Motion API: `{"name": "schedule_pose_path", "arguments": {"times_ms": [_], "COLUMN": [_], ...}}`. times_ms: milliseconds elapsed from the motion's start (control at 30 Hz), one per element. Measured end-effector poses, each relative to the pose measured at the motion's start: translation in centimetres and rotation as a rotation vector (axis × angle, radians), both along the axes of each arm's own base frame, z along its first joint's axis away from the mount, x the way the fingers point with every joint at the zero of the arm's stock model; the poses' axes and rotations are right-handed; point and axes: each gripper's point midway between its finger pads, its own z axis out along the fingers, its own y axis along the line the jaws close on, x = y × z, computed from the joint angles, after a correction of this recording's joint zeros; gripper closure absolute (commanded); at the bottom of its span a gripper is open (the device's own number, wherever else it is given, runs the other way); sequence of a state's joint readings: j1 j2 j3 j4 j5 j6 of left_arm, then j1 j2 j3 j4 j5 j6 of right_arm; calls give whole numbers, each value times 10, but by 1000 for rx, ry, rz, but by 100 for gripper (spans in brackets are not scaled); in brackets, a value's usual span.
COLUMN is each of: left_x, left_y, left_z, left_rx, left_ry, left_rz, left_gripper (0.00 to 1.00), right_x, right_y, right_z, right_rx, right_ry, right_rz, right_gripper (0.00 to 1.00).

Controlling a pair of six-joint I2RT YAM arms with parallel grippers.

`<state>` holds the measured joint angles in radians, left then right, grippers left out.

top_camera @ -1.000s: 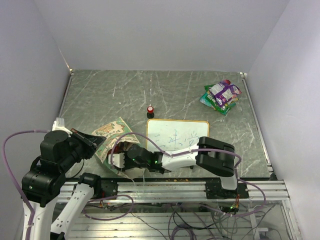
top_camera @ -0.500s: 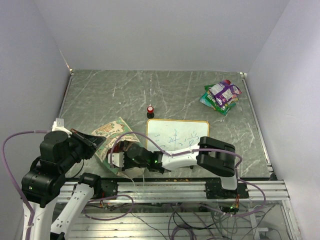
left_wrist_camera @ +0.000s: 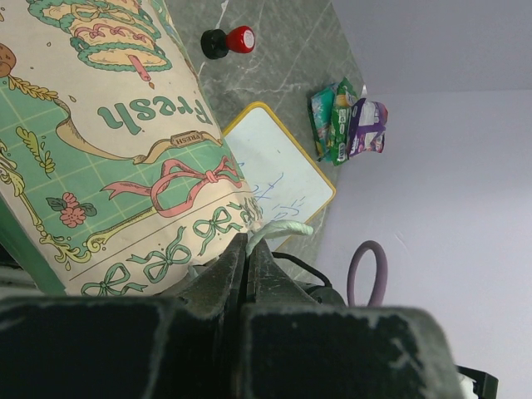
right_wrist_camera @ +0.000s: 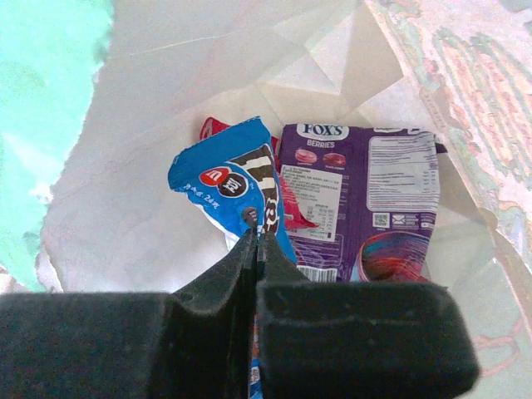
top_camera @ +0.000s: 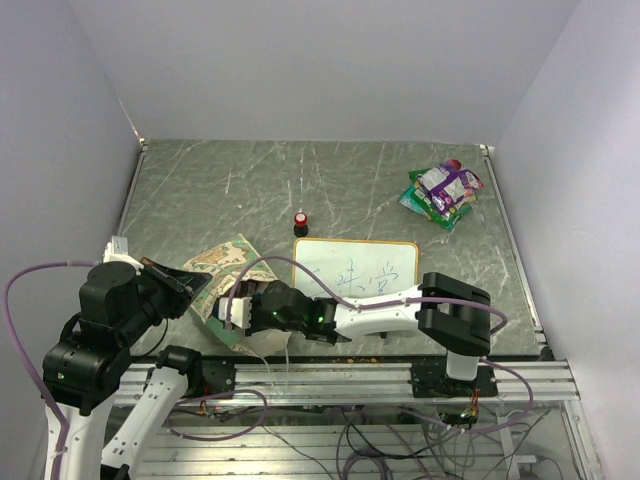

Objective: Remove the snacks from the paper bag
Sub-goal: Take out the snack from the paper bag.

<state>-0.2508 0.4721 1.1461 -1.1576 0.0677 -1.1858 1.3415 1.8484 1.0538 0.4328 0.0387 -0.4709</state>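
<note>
My left end effector (left_wrist_camera: 247,246) is clenched on the paper bag (left_wrist_camera: 125,150) at its handle. My right end effector (right_wrist_camera: 255,239) has closed inside and now pinches the blue packet (right_wrist_camera: 223,179), ready to lift; the purple packet (right_wrist_camera: 366,191) lies beside it. Other snacks (top_camera: 443,193) lie far-right on the tabletop (top_camera: 250,190).

The paper bag (left_wrist_camera: 108,141) carries the word "Fresh" in green script on its printed face, upside down in the left wrist view; a small ribbon banner next to that word holds lettering too fine to read; inside the paper bag, a purple packet (right_wrist_camera: 366,199) reads "FOX'S" and "BERRIES" at its top, its smaller print illegible; touching it, also inside the bag, a blue packet (right_wrist_camera: 224,179) shows an "m" on a round mark; the whiteboard (top_camera: 355,268), just beside the bag, bears blue handwriting that cannot be made out.
</note>
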Motion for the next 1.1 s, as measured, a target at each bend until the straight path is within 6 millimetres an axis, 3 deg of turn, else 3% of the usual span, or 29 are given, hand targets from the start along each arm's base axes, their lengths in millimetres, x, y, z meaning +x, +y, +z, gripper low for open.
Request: {"name": "schedule_pose_path", "arguments": {"times_ms": [333,700,1100], "left_x": [0,0,0], "left_y": [0,0,4], "left_z": [0,0,0], "left_rx": [1,0,-2], "left_ry": [-1,0,-4], "left_rz": [0,0,26], "left_gripper": [93,93,93], "right_x": [-3,-9,-30], "right_y": [-15,-35,-51], "right_z": [22,11,46], "right_rx": [34,-5,23], "right_ry": [7,54,129], "right_rz": [-6,-9,51], "right_gripper": [100,100,100]}}
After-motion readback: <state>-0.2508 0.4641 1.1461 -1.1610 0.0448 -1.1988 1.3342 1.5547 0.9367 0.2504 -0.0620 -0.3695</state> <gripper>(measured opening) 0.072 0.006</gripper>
